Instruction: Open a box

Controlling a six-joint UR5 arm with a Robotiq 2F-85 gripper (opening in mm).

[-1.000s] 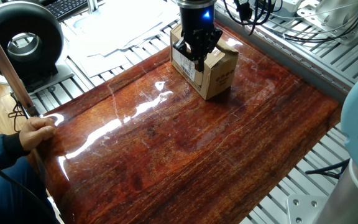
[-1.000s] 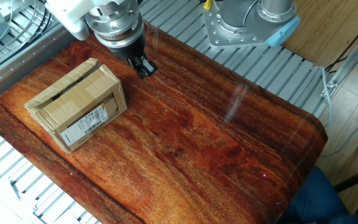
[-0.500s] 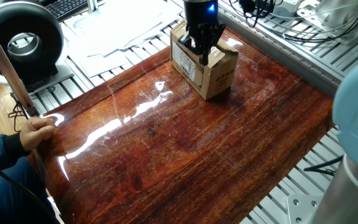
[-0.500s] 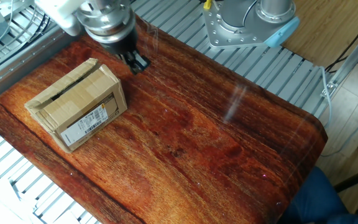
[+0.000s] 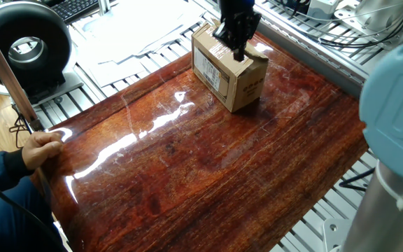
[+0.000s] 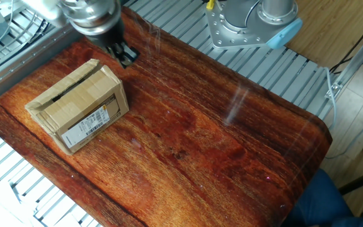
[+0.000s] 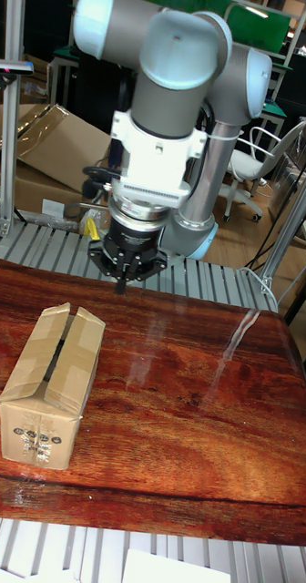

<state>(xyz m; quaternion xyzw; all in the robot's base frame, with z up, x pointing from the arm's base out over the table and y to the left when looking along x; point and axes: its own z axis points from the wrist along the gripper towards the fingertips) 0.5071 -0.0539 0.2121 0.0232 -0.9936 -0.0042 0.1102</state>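
The box (image 5: 229, 75) is a small brown carton standing at the far end of the wooden table (image 5: 208, 161). Its white label faces the front in the other fixed view, on the box (image 6: 77, 108). The top flaps lie down with a dark slit between them, seen on the box (image 7: 51, 383) in the tall view. My gripper (image 6: 126, 58) hangs well above the table beside the box's far side, apart from it. The fingers are together with nothing between them. The same gripper (image 7: 123, 284) points straight down, and from the first side the gripper (image 5: 238, 50) overlaps the box's top.
A person's hand (image 5: 44, 147) grips the table's near left corner. A black round device (image 5: 23, 45) and papers lie off the table's left side. The robot base (image 6: 251, 25) stands beyond the table edge. Flattened cartons (image 7: 53, 137) lie behind the arm.
The gripper has shifted steadily along the box's far side toward the table's back edge, rising slightly. The box has not moved and its flaps look the same.
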